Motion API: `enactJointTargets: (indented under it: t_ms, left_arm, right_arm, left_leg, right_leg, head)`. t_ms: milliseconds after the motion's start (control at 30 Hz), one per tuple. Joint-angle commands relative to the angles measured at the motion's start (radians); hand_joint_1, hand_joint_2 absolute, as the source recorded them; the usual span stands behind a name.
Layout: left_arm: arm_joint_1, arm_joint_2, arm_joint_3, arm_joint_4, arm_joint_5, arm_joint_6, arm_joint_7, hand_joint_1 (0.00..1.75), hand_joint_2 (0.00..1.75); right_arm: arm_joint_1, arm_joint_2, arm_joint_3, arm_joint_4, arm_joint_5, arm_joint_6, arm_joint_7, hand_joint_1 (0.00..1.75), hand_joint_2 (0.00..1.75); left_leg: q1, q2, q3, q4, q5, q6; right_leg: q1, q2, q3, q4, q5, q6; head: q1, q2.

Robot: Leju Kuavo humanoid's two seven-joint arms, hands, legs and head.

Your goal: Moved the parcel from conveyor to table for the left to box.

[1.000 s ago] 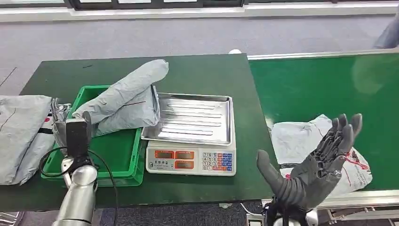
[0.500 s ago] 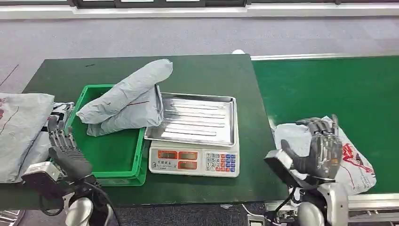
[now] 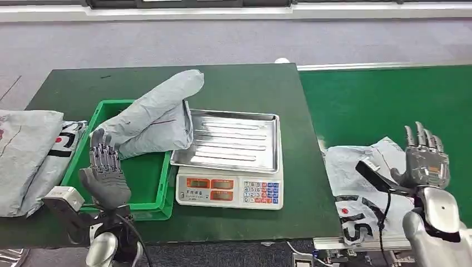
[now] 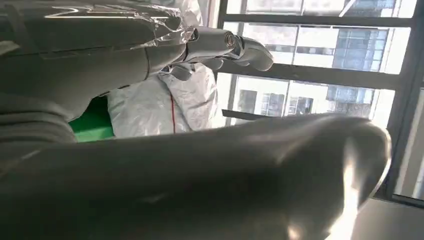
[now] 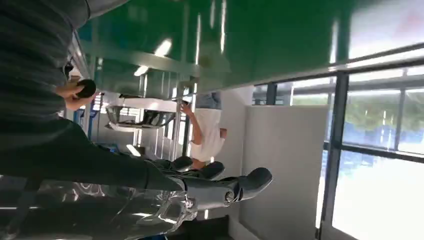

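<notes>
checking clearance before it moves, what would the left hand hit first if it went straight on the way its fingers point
Probably the grey parcel lying over the green bin: the left hand points away from the robot toward it. Depth is unclear, so it might pass above.

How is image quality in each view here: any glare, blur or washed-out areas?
Head view: evenly lit and sharp, mild sheen on the scale tray. Left wrist view: the left hand looms close and soft, windows behind blown out. Right wrist view: bright windows wash out one side, light streaks glare on the green conveyor.
</notes>
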Motion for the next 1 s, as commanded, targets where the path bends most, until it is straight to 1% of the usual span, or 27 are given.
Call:
enactJointTargets:
  t_ms: [33, 200, 267, 367, 433, 500, 533, 600, 667, 800, 867, 1000]
  left_arm:
    - [-0.016, 0.005, -0.016, 0.056, -0.001, -0.002, -0.001, 0.00, 0.00]
    - [-0.016, 0.005, -0.016, 0.056, -0.001, -0.002, -0.001, 0.00, 0.00]
    - [-0.019, 0.009, -0.020, 0.062, -0.007, -0.003, -0.003, 0.00, 0.00]
    - [-0.033, 0.018, -0.028, 0.100, -0.018, -0.006, -0.009, 0.00, 0.00]
    - [-0.039, 0.020, -0.028, 0.117, -0.022, -0.005, -0.013, 0.00, 0.00]
    - [-0.049, 0.022, -0.032, 0.129, -0.032, -0.007, -0.015, 0.00, 0.00]
    - [-0.062, 0.023, -0.036, 0.141, -0.051, 0.000, -0.007, 0.00, 0.00]
    - [-0.077, 0.019, -0.039, 0.155, -0.070, 0.007, 0.007, 0.00, 0.00]
    - [-0.083, 0.015, -0.043, 0.158, -0.095, 0.026, 0.013, 0.00, 0.00]
    - [-0.073, 0.010, -0.046, 0.131, -0.118, 0.039, 0.029, 0.00, 0.00]
    - [-0.071, 0.008, -0.045, 0.119, -0.129, 0.035, 0.048, 0.00, 0.00]
    - [-0.049, -0.001, -0.041, 0.094, -0.148, 0.031, 0.066, 0.00, 0.00]
  right_arm:
    - [-0.052, -0.026, 0.000, 0.155, -0.004, 0.004, 0.000, 0.00, 1.75]
    - [-0.052, -0.026, 0.000, 0.155, -0.004, 0.004, 0.000, 0.00, 1.75]
    - [-0.046, -0.034, -0.010, 0.168, -0.005, 0.033, 0.031, 0.00, 1.75]
    - [-0.055, -0.059, -0.055, 0.283, -0.029, 0.061, 0.062, 0.00, 1.75]
    - [-0.091, -0.044, -0.089, 0.384, -0.066, 0.095, 0.052, 0.00, 1.75]
    - [-0.146, -0.031, -0.103, 0.523, -0.086, 0.170, 0.060, 0.00, 1.75]
    - [-0.167, -0.019, -0.118, 0.597, -0.146, 0.301, 0.011, 0.00, 1.75]
    - [-0.171, 0.002, -0.117, 0.665, -0.200, 0.338, -0.050, 0.00, 1.75]
    - [-0.166, 0.014, -0.097, 0.682, -0.238, 0.385, -0.084, 0.00, 1.75]
    - [-0.137, 0.030, 0.000, 0.670, -0.271, 0.509, -0.091, 0.00, 1.75]
    - [-0.129, 0.037, 0.029, 0.668, -0.277, 0.542, -0.081, 0.00, 1.75]
    - [-0.074, 0.055, 0.062, 0.609, -0.305, 0.544, -0.063, 0.00, 1.75]
  left_leg:
    - [0.001, 0.001, 0.003, -0.002, 0.000, 0.000]
    - [0.000, 0.001, 0.001, -0.001, -0.001, 0.001]
    - [0.001, 0.002, 0.003, -0.003, 0.000, 0.001]
    - [0.000, -0.001, 0.002, -0.002, 0.000, 0.001]
    - [0.001, -0.001, 0.003, -0.003, 0.000, 0.001]
    - [0.001, 0.000, 0.002, -0.002, 0.000, 0.001]
    - [0.001, 0.001, 0.003, -0.003, 0.000, 0.001]
    - [0.001, 0.001, 0.003, -0.003, 0.000, 0.001]
    - [0.001, 0.001, 0.003, -0.002, -0.001, 0.001]
    - [0.001, 0.002, 0.004, -0.004, -0.001, 0.001]
    - [0.002, 0.003, 0.004, -0.003, -0.001, 0.001]
    - [0.003, 0.006, 0.007, -0.005, -0.001, 0.000]
  right_leg:
    - [0.001, 0.001, 0.003, -0.003, 0.001, -0.001]
    - [0.001, 0.001, 0.000, -0.001, 0.000, 0.000]
    - [0.001, 0.002, 0.002, -0.003, 0.001, -0.001]
    - [0.001, -0.001, 0.002, -0.003, 0.000, 0.000]
    - [0.001, -0.001, 0.003, -0.003, 0.000, 0.000]
    - [0.001, 0.000, 0.003, -0.003, 0.001, 0.000]
    - [0.001, 0.000, 0.004, -0.005, 0.001, 0.000]
    - [0.001, 0.002, 0.003, -0.004, 0.001, 0.000]
    - [0.001, 0.001, 0.003, -0.003, 0.001, 0.000]
    - [0.001, 0.003, 0.003, -0.004, 0.001, -0.001]
    - [0.002, 0.003, 0.003, -0.004, 0.001, -0.001]
    - [0.006, 0.006, 0.007, -0.007, 0.002, -0.001]
  head:
    - [0.000, 0.000]
    - [0.000, 0.000]
    - [0.000, 0.000]
    - [0.000, 0.000]
    - [0.000, 0.000]
    - [0.000, 0.000]
    - [0.000, 0.000]
    - [0.000, 0.000]
    - [0.000, 0.000]
    - [0.000, 0.000]
    - [0.000, 0.000]
    - [0.000, 0.000]
